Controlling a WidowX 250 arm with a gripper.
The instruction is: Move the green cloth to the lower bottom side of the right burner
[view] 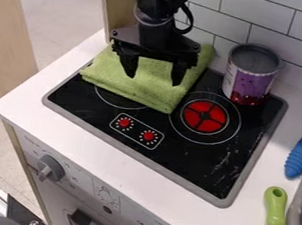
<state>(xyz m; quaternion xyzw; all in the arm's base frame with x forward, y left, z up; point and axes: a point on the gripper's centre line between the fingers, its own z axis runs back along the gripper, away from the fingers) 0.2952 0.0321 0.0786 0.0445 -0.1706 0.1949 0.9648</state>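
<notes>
Here, your gripper (pixel 152 78) hangs to the upper left of the right burner (pixel 212 122), jaws parted wide. The green cloth (pixel 142 91) lies folded beneath them, upper left of that burner, spanning the gap; whether the tips touch it, you cannot tell.

In the upper middle, a cloth (pixel 142 82) is lying partly over the stove's left burner (pixel 112 99); a can (pixel 251 76) is standing behind the right burner (pixel 206 117). Lower right, a spatula (pixel 275 212) is lying beside the sink (pixel 296 215).
</notes>
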